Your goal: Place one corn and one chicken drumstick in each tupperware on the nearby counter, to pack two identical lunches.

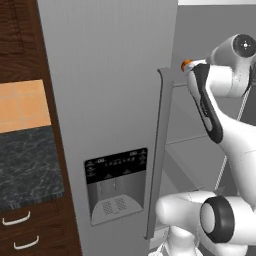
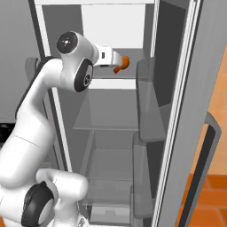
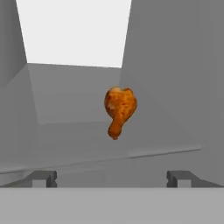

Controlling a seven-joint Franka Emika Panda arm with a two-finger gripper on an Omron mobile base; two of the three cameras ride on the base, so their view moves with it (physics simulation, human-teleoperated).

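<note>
Gripper (image 3: 112, 178) wide open, holding nothing, facing a glossy reddish-brown chicken drumstick (image 3: 119, 109) apparently lying on a grey fridge shelf (image 3: 65, 131), bone end nearest.

Chicken drumstick (image 3: 119, 109) lies on a fridge shelf (image 3: 87, 131) — ahead of the fingers (image 3: 43, 178).

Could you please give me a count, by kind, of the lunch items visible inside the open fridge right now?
Chicken drumstick: 1, lying on a fridge shelf ahead of the open fingers
Corn: 0
Tupperware: 0
Total: 1
</note>
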